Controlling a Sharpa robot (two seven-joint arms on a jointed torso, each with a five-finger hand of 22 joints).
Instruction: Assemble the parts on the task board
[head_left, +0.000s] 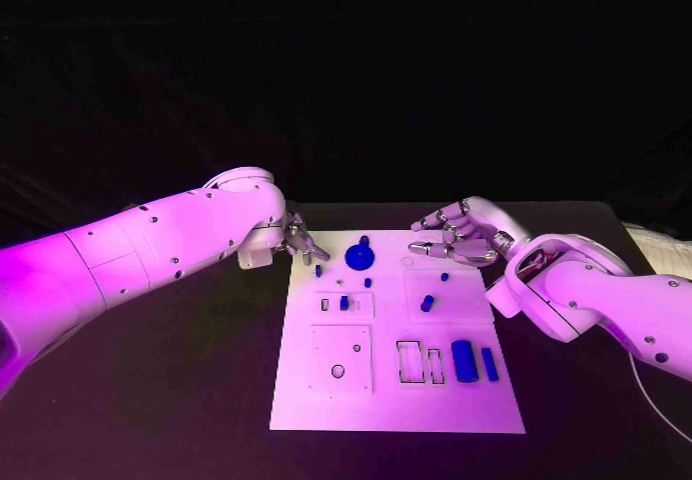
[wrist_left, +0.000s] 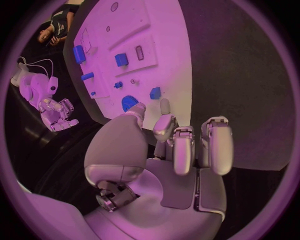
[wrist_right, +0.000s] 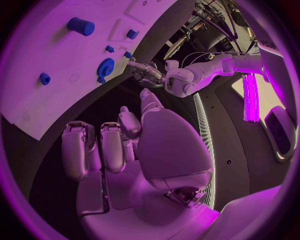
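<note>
The white task board (head_left: 459, 402) lies in the middle of the table. A round blue disc part (head_left: 359, 256) sits near its far edge, with small blue pegs (head_left: 427, 302) scattered below it. A large blue cylinder (head_left: 463, 360) and a blue bar (head_left: 490, 364) lie at the near right. My left hand (head_left: 299, 243) hovers at the board's far left corner, fingers apart, holding nothing. My right hand (head_left: 459, 232) hangs over the far right corner, fingers loosely bent and empty. The left wrist view shows my left hand (wrist_left: 172, 145) just short of the disc (wrist_left: 129, 102). From the right wrist, my right hand (wrist_right: 125, 145) appears empty beside the board (wrist_right: 50, 60).
Rectangular recesses and small holes mark the board's near half (head_left: 342, 358). A white object (head_left: 666, 250) lies at the table's far right edge. Dark table top surrounds the board on both sides.
</note>
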